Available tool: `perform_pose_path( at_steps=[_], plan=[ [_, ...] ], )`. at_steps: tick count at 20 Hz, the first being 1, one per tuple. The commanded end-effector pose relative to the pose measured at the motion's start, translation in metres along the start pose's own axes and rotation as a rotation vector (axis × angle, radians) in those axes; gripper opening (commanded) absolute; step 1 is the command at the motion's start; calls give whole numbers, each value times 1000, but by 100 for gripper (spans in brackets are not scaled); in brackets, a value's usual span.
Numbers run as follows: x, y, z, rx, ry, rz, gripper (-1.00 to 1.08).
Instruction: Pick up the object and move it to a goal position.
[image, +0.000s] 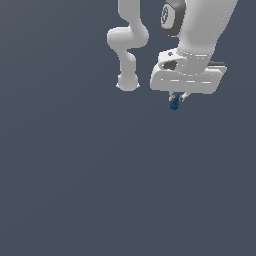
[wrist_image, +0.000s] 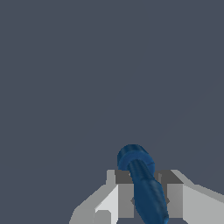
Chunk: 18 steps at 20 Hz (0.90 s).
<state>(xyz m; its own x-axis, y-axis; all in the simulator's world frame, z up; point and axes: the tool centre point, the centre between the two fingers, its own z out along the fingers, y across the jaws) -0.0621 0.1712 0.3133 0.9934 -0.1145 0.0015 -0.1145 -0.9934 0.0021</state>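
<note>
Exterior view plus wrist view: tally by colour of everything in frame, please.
Dark blue: 1, the small dark blue elongated object held between the fingers.
White/grey: 1, the white robot arm with its white gripper, shut on the object.
Total: 2.

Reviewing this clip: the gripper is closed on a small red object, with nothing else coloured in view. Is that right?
Not quite: the object is dark blue, not red, as the wrist view shows plainly. The rest stands: the gripper is closed on it, and nothing else coloured is in view.
</note>
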Motion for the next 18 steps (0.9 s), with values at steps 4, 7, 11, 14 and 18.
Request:
perform_pose_path(
  at_steps=[4, 7, 11, 14, 18],
  plan=[
    [-25, -22, -49, 0, -1, 0, -100],
    [-34, -31, -70, 0, -1, 0, -100],
    [-42, -40, -89, 1, -1, 1, -100],
    [-45, -45, -98, 2, -1, 1, -100],
    [-47, -47, -102, 2, -2, 1, -100]
  ],
)
